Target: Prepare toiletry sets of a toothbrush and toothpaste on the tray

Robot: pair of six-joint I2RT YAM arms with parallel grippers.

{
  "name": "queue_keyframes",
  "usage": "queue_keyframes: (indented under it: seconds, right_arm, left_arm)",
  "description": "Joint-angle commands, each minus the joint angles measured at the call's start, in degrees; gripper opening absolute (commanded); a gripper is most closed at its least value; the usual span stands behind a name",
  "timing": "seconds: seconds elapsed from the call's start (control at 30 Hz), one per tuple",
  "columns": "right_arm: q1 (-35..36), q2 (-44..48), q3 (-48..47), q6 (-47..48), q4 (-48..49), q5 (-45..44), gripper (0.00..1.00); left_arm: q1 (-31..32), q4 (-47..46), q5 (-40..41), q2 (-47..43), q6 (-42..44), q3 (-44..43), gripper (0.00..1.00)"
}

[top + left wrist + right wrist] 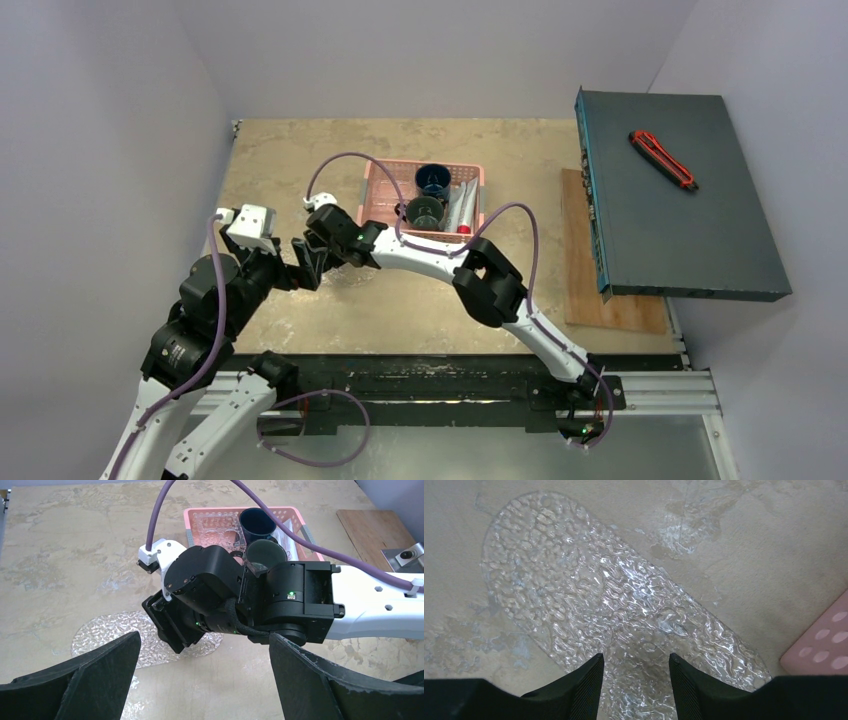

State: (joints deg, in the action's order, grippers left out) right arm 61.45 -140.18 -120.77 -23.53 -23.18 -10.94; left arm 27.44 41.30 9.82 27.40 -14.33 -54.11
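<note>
The see-through embossed tray (pixel 589 605) lies flat on the table, left of the pink basket (pixel 378 190). My right gripper (pixel 634 660) hangs just above it, open and empty, with the tray showing between its fingers. In the left wrist view the tray (pixel 105 632) shows partly under the right gripper's black body (pixel 210 595). My left gripper (pixel 204 645) is open wide and empty, close in front of the right gripper. Silver-grey tubes (pixel 462 205) lie in the basket's right part, beside two dark mugs (pixel 427 195). I cannot make out any brushes.
The basket (pixel 295 515) also holds a see-through dimpled piece (pixel 215 525). A dark blue-grey box (pixel 670 210) with a red cutter (pixel 662 160) sits at the right on a wooden board (pixel 615 300). A pink basket corner (pixel 824 647) shows in the right wrist view.
</note>
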Motion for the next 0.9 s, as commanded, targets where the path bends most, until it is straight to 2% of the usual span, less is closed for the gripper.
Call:
queue_keyframes:
  seconds: [0.0,0.87]
  right_arm:
    - [-0.1,-0.1,-2.1,0.0,0.1,-0.1,0.53]
    - [-0.1,3.3,8.5,2.8,-1.6,0.4,0.53]
  left_arm:
    - [-0.1,-1.4,-0.4,-0.2,0.5,-1.3,1.00]
    - [-0.1,-1.4,-0.6,0.3,0.5,-1.3,1.00]
